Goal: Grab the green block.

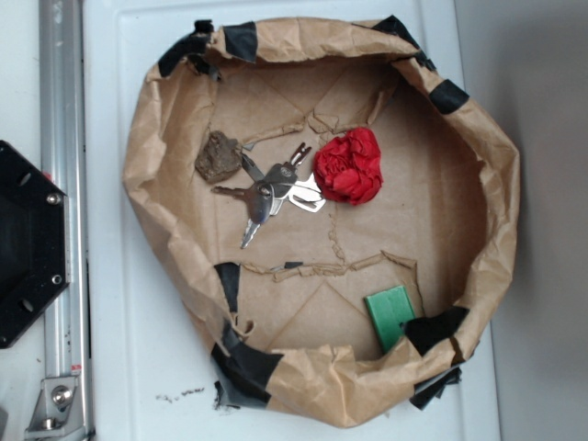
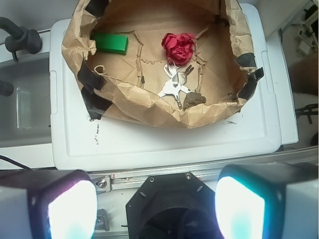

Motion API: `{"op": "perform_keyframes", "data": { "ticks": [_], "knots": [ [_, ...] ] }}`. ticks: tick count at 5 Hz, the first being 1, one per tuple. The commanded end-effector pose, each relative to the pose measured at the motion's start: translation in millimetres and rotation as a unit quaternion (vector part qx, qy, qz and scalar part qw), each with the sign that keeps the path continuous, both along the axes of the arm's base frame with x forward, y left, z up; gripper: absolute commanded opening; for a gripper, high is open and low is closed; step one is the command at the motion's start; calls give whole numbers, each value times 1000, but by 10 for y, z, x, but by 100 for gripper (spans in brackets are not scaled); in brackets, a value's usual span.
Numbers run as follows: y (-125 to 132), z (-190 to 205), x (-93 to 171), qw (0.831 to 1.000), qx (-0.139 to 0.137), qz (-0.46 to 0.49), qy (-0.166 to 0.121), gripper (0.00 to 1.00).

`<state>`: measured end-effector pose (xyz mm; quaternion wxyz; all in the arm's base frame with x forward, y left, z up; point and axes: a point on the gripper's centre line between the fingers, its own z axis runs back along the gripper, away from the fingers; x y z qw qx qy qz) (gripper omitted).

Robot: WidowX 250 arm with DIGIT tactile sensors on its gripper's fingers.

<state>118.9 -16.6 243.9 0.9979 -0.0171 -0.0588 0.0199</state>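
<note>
The green block [image 1: 390, 316] lies flat inside the brown paper basket [image 1: 152, 147], against its lower right wall. In the wrist view the green block [image 2: 110, 43] lies at the upper left of the basket. My gripper [image 2: 157, 209] is open and empty, its two fingers wide apart at the bottom corners of the wrist view. It is high above the robot's black base [image 2: 169, 199], well away from the block. The gripper does not show in the exterior view.
In the basket lie a red ruffled paper ball [image 1: 350, 165], a bunch of keys [image 1: 271, 188] and a brown rock-like lump [image 1: 217, 156]. The basket stands on a white lid [image 1: 119, 322]. A metal rail [image 1: 60, 101] and the black base [image 1: 28, 243] are at the left.
</note>
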Motion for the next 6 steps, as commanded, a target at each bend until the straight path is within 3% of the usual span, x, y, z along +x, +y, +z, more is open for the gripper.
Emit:
{"op": "perform_keyframes", "data": {
  "ticks": [1, 2, 3, 4, 5, 6],
  "knots": [
    [0, 0, 0, 1000, 0, 0, 0, 100],
    [293, -482, 337, 1000, -2, -25, 0, 100],
    [384, -795, 780, 993, 10, -102, -56, 100],
    [336, -1035, 1141, 981, 16, -172, -83, 100],
    [204, -1081, 1381, 973, 37, -213, -83, 100],
    [36, -1040, 1469, 961, 53, -254, -91, 100]
  ]
}}
